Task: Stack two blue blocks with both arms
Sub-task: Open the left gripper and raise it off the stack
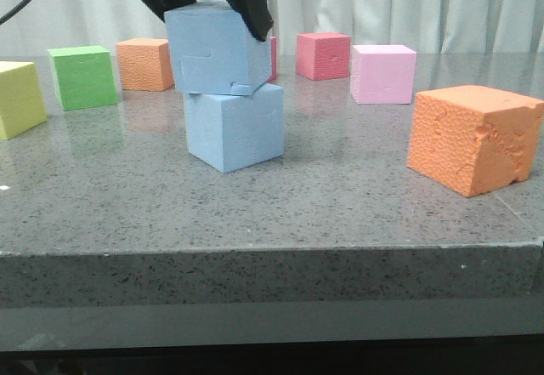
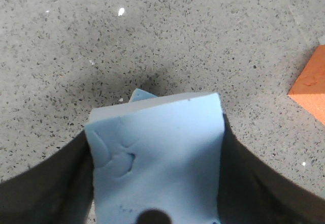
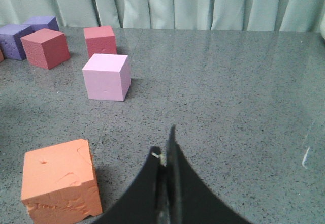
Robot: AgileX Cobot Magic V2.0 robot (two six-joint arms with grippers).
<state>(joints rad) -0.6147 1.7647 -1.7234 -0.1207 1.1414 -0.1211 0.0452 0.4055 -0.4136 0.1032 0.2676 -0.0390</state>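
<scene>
One light blue block (image 1: pixel 212 48) with a stepped seam line sits slightly tilted on top of the other blue block (image 1: pixel 236 128), offset a little to the left. My left gripper (image 1: pixel 212 16) comes down from above and is shut on the upper block, one black finger on each side. In the left wrist view that block (image 2: pixel 157 153) fills the space between the fingers of the left gripper (image 2: pixel 155 132), and a corner of the lower block (image 2: pixel 142 96) peeks out beyond it. My right gripper (image 3: pixel 163 150) is shut on nothing, well above bare table, and is out of the front view.
A large orange cube (image 1: pixel 476 137) stands at the front right, close to the right gripper (image 3: pixel 58 183). A pink cube (image 1: pixel 384 73), red cube (image 1: pixel 323 55), small orange cube (image 1: pixel 144 64), green cube (image 1: pixel 82 76) and yellow cube (image 1: pixel 17 99) line the back and left. Purple cubes (image 3: pixel 15 41) are at the far back.
</scene>
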